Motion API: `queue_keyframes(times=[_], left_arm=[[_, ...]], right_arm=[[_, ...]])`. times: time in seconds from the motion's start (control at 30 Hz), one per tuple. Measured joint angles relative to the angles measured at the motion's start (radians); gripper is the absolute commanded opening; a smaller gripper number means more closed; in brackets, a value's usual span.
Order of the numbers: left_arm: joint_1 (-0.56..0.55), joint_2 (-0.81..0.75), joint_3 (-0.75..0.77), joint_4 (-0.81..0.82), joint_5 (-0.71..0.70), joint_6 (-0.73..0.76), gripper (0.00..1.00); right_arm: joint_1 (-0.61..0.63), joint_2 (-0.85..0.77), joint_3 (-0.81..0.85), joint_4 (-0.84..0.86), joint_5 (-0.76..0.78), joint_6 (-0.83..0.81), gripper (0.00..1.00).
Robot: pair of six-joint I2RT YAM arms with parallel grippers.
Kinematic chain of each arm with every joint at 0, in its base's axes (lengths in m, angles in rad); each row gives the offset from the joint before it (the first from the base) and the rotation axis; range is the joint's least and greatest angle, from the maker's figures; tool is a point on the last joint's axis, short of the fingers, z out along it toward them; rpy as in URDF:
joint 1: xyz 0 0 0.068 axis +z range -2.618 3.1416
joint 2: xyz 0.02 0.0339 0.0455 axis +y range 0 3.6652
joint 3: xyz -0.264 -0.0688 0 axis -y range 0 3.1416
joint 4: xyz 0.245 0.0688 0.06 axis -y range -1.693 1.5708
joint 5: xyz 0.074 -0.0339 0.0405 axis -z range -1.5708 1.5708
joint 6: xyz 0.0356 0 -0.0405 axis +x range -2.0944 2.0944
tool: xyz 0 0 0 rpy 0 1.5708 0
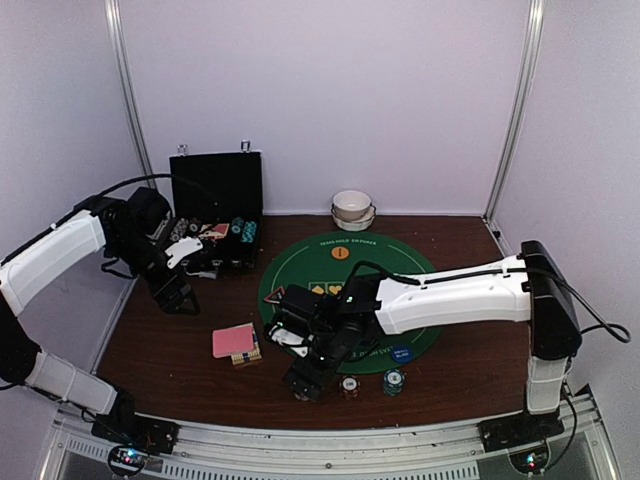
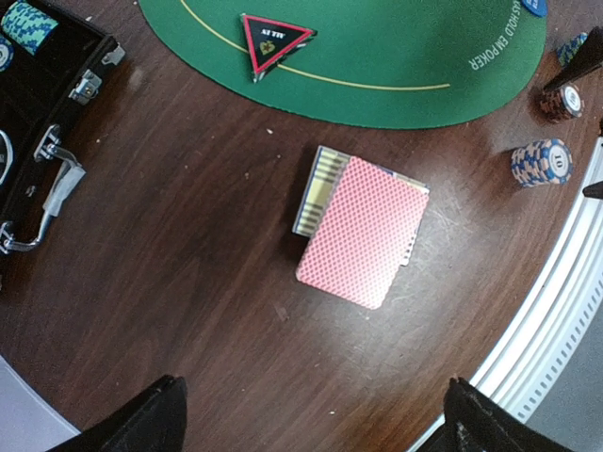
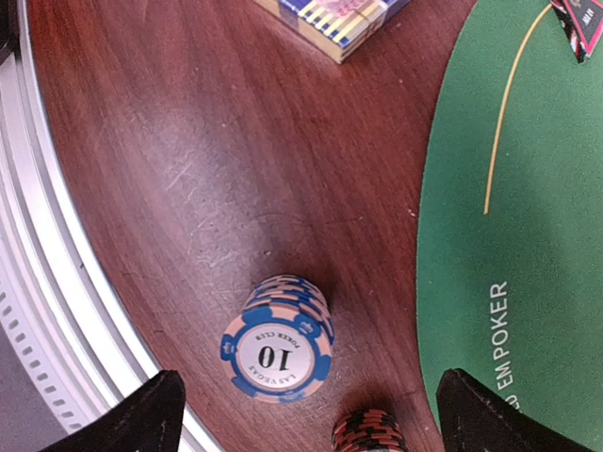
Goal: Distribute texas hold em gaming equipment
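- Counting chips: three stacks sit out on the table [image 1: 160,350] by the near rail. They are a blue-and-orange "10" stack [image 3: 278,341], a dark red stack [image 1: 349,385] just beside it, and a teal stack [image 1: 393,381] next along.
- My right gripper [image 3: 306,414] hangs over the "10" stack, jaws spread wide, a finger on either side. It isn't touching the stack and holds nothing.
- My left gripper [image 2: 311,419] is spread wide too and empty, over bare wood between the black case [image 1: 215,185] and the cards.
- One pile of pink-backed cards [image 2: 363,231] lies skewed on top of a striped pack [image 2: 316,184], just off the green mat [image 1: 300,265].
- Three marker buttons, all on the mat: red triangle [image 2: 273,40] at its left edge, orange round one [image 1: 340,253] on the far side, blue round one [image 1: 401,353] on the near side.
- My right arm [image 1: 450,295] lies across the mat and hides a good chunk of the middle from above.
- The case stands at the back left with its lid up. There are more chips in its tray [image 1: 240,232]. The teal ones are clearest, and I can't count them.
- The white bowls [image 1: 352,210] look like two, stacked by the back wall. I can't see inside them.
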Motion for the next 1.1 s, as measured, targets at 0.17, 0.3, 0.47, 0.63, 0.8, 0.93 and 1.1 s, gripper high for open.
queue_keyframes(times=[0.17, 0.3, 0.47, 0.63, 0.8, 0.93, 1.1], left_arm=[[0.027, -0.009, 0.027, -0.002, -0.001, -0.002, 0.97], [0.04, -0.014, 0.035, -0.002, -0.001, -0.006, 0.98], [0.043, -0.027, 0.035, -0.004, -0.002, -0.01, 0.97], [0.046, -0.028, 0.045, -0.01, -0.002, -0.013, 0.98], [0.048, -0.028, 0.046, -0.014, -0.012, -0.015, 0.97], [0.048, -0.032, 0.046, -0.023, -0.021, -0.015, 0.98], [0.048, -0.039, 0.048, -0.027, -0.027, -0.015, 0.98]], right_arm=[[0.011, 0.035, 0.005, 0.001, -0.003, -0.016, 0.93], [0.013, 0.059, 0.01, 0.002, -0.003, -0.022, 0.88], [0.014, 0.066, 0.012, 0.014, -0.003, -0.029, 0.8], [0.014, 0.073, 0.018, 0.024, -0.003, -0.036, 0.7], [0.015, 0.079, 0.018, 0.025, -0.003, -0.039, 0.67], [0.015, 0.081, 0.018, 0.025, -0.003, -0.037, 0.57], [0.015, 0.082, 0.018, 0.026, -0.004, -0.039, 0.5]])
